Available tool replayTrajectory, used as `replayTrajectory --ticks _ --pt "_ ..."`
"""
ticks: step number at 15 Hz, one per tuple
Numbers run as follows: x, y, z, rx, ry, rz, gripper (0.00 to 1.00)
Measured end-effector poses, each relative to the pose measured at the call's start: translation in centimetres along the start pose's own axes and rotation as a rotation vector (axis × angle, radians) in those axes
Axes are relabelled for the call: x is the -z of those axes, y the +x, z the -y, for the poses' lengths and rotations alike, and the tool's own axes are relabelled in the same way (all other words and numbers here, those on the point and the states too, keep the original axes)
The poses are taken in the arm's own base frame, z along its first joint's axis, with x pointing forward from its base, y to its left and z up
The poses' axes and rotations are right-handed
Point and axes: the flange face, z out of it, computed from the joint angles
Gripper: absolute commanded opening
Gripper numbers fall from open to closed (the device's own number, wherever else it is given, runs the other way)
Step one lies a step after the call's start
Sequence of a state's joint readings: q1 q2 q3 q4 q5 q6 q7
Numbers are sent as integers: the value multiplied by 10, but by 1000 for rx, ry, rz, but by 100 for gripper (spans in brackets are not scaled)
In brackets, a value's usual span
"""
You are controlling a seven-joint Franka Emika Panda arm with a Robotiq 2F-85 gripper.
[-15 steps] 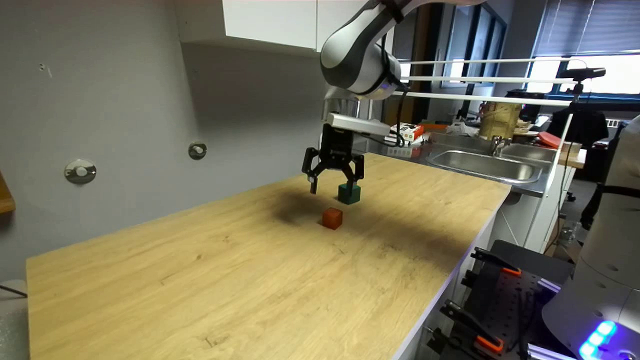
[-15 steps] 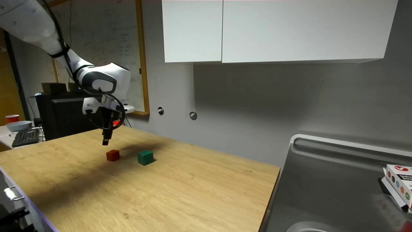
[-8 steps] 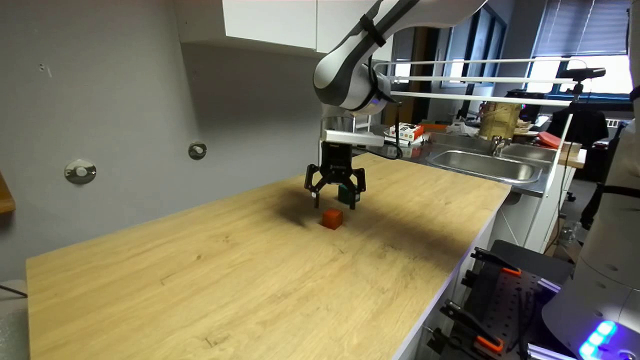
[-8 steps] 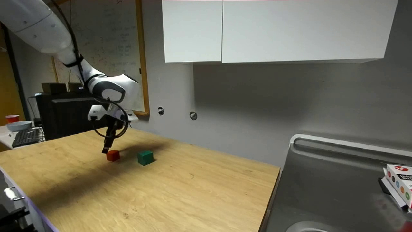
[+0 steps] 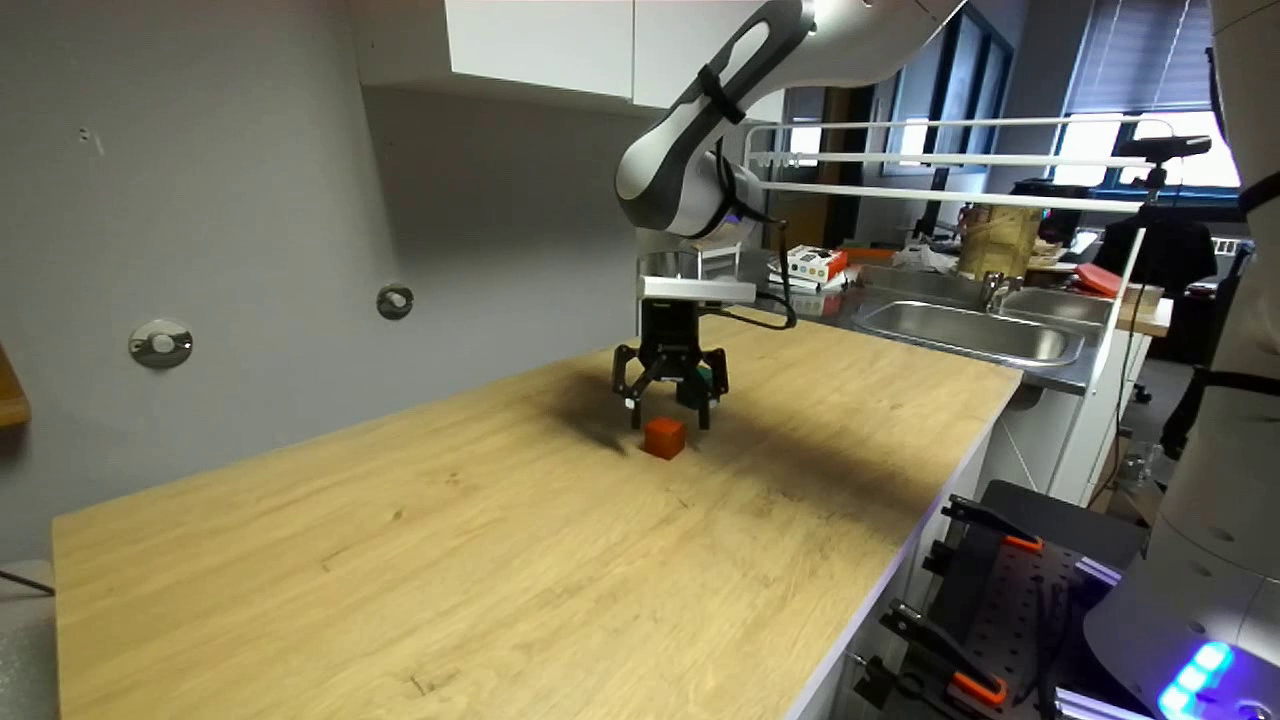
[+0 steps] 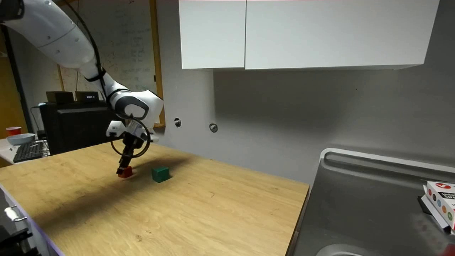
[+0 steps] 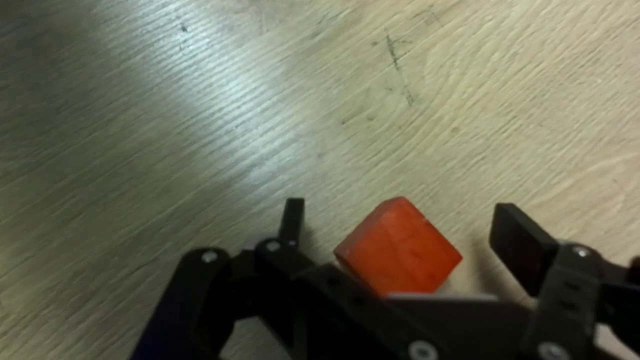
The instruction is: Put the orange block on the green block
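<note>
The orange block [image 5: 665,439] sits on the wooden tabletop, and it also shows low in the wrist view [image 7: 400,247]. My gripper [image 5: 670,422] is open and low over the orange block, pointing down. In the wrist view the two fingers [image 7: 400,220] stand on either side of the block, with a gap on each side. The block is turned so a corner points away between them. In an exterior view the gripper [image 6: 121,171] partly covers the block [image 6: 127,172]. The green block [image 6: 160,174] stands a short way off on the table; in an exterior view it [image 5: 705,374] is partly hidden behind a finger.
The wooden tabletop [image 5: 450,560] runs along a grey wall. A white cabinet [image 6: 334,35] hangs above it on the wall. A metal sink [image 5: 970,330] lies beyond the table end. A white box [image 6: 442,199] rests on the counter beside the sink.
My gripper has come down from above the table to the orange block, its fingers now close around it and open. Both blocks stand where they were.
</note>
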State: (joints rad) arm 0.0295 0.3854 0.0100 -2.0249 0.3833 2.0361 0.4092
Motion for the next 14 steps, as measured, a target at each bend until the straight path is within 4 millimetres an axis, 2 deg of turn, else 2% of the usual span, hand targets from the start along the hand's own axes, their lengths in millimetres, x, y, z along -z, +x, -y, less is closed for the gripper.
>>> replayTrajectory --ticks 4,5,11,14 --pt "-2 9 8 5 -6 19 39" --pt "-2 10 9 6 -8 24 34" --pt "7 18 18 7 -1 20 34" --pt "24 23 21 3 17 -9 34"
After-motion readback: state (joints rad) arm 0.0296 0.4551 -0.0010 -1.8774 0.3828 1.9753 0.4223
